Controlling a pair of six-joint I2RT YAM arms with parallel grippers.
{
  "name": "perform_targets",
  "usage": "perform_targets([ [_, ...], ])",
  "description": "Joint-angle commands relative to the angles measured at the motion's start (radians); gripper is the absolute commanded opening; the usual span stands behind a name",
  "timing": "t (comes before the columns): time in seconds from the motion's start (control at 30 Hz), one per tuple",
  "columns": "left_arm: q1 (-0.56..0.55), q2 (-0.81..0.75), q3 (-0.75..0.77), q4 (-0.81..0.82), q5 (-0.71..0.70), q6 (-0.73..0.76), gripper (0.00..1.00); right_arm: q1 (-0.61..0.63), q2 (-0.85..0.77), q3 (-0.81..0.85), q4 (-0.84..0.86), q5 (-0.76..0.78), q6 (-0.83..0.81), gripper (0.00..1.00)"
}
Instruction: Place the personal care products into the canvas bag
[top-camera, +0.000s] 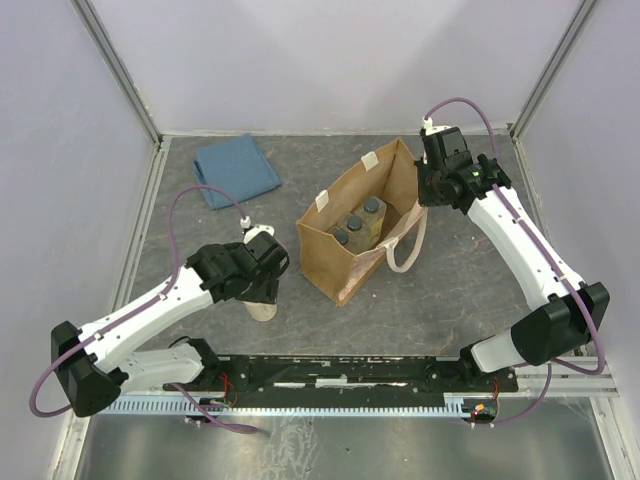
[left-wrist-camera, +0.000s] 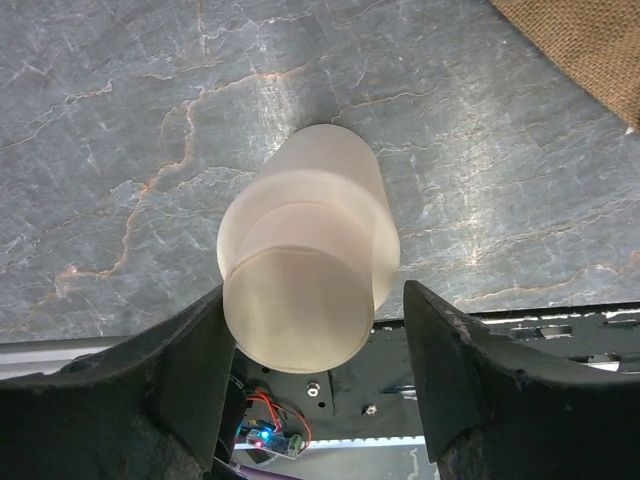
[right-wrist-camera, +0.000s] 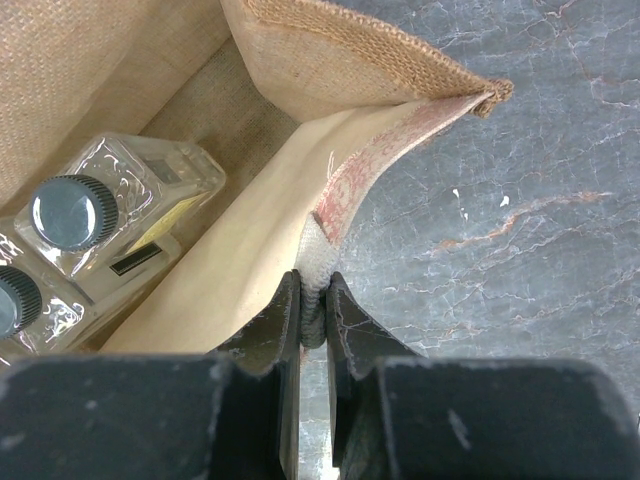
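The cream round bottle (top-camera: 263, 308) stands on the table near the front left; in the left wrist view (left-wrist-camera: 300, 280) it sits between my fingers. My left gripper (top-camera: 262, 288) (left-wrist-camera: 315, 320) is open around it, the left finger against the bottle and the right finger a little apart. The canvas bag (top-camera: 340, 265) stands upright at the centre with three clear square bottles (top-camera: 357, 223) (right-wrist-camera: 100, 215) inside. My right gripper (top-camera: 432, 185) (right-wrist-camera: 314, 300) is shut on the bag's off-white handle (right-wrist-camera: 318, 255) at the bag's right rim (right-wrist-camera: 330, 50).
A folded blue cloth (top-camera: 236, 170) lies at the back left. A corner of the bag (left-wrist-camera: 590, 40) shows at the top right of the left wrist view. Frame rails and walls bound the grey marbled table (top-camera: 450, 290).
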Motion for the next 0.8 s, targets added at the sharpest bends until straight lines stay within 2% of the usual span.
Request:
perform_targets([
  [0.0,0.0,0.004,-0.009,0.04,-0.009,-0.018,0.69,-0.001,0.0,0.022,-0.008,0.016,-0.015,0.0],
  [0.13,0.0,0.001,-0.015,0.039,-0.016,-0.018,0.6,-0.002,-0.005,0.017,-0.007,0.012,-0.013,0.0],
  [0.3,0.001,0.002,-0.019,0.04,-0.022,-0.016,0.54,-0.001,-0.01,0.008,-0.009,0.008,-0.013,0.0],
  [0.5,0.0,0.009,-0.022,0.041,-0.04,-0.011,0.66,-0.001,-0.011,0.005,-0.008,0.007,-0.011,0.0],
  [0.77,0.0,0.025,-0.015,0.062,-0.054,-0.007,0.69,-0.001,-0.004,-0.001,-0.006,0.002,-0.01,0.0],
])
